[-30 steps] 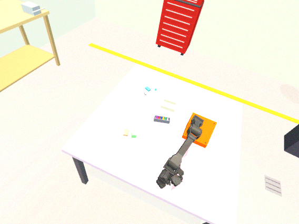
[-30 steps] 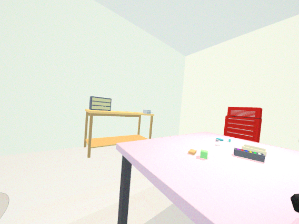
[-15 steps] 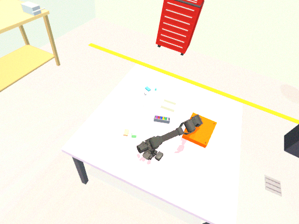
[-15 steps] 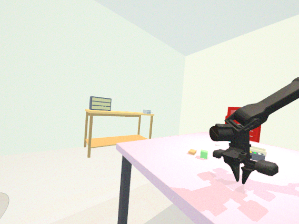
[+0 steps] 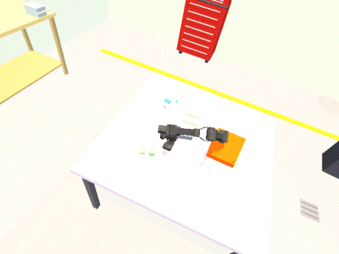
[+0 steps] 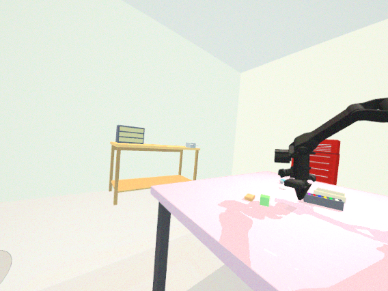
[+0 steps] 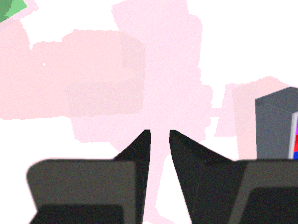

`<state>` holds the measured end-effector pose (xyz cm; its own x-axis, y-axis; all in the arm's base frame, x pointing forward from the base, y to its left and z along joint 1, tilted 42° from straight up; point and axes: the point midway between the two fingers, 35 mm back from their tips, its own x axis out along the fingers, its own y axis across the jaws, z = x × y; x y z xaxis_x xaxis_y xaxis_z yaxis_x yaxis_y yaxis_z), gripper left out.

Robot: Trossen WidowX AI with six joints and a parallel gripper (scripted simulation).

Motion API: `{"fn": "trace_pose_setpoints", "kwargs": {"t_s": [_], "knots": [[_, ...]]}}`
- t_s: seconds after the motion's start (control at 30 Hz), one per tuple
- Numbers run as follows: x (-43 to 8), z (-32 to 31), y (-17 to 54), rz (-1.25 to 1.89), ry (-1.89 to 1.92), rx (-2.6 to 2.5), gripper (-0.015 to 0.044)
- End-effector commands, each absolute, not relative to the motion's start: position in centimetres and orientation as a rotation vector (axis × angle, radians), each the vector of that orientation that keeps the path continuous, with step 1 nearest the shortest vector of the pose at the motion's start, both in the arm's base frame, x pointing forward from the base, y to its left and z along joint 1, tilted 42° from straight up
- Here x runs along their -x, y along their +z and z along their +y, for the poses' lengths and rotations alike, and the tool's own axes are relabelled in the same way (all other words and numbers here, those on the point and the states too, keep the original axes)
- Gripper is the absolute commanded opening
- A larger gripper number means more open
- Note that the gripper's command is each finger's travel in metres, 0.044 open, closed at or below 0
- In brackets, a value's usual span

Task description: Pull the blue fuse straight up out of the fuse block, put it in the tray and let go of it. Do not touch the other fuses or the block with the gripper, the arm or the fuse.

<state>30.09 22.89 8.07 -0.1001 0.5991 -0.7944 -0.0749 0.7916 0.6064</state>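
The dark grey fuse block [image 5: 185, 138] [image 6: 324, 202] [image 7: 273, 131] stands on the table, with a row of coloured fuses in its top. The blue fuse [image 6: 320, 196] [image 7: 296, 155] sits in the row, near the purple and red ones; only part of it shows in the wrist view. The cream tray [image 5: 190, 123] [image 6: 330, 193] lies just behind the block. My gripper [image 5: 168, 146] [image 6: 300, 198] [image 7: 159, 134] points down beside the block's purple-fuse end, above the table. Its fingers are a little apart, with nothing between them. The arm partly hides the block in the top view.
A green block [image 5: 151, 153] [image 6: 265, 200] [image 7: 11, 9] and a small orange block [image 5: 142, 150] [image 6: 249, 197] lie on the side of the gripper away from the fuse block. Small teal pieces [image 5: 168, 101] lie farther back. The arm stands on an orange base [image 5: 231, 150].
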Motion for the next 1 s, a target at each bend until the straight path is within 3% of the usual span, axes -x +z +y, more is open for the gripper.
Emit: {"fn": "trace_pose_setpoints", "kwargs": {"t_s": [0.0,0.27,0.97], "knots": [[-30.3,16.9,4.6,1.716,0.234,-0.792,0.0074],[-28.1,8.6,0.3,1.799,-0.372,-1.387,0.0074],[-28.0,9.1,-0.3,1.799,-0.375,-1.39,0.0074]]}}
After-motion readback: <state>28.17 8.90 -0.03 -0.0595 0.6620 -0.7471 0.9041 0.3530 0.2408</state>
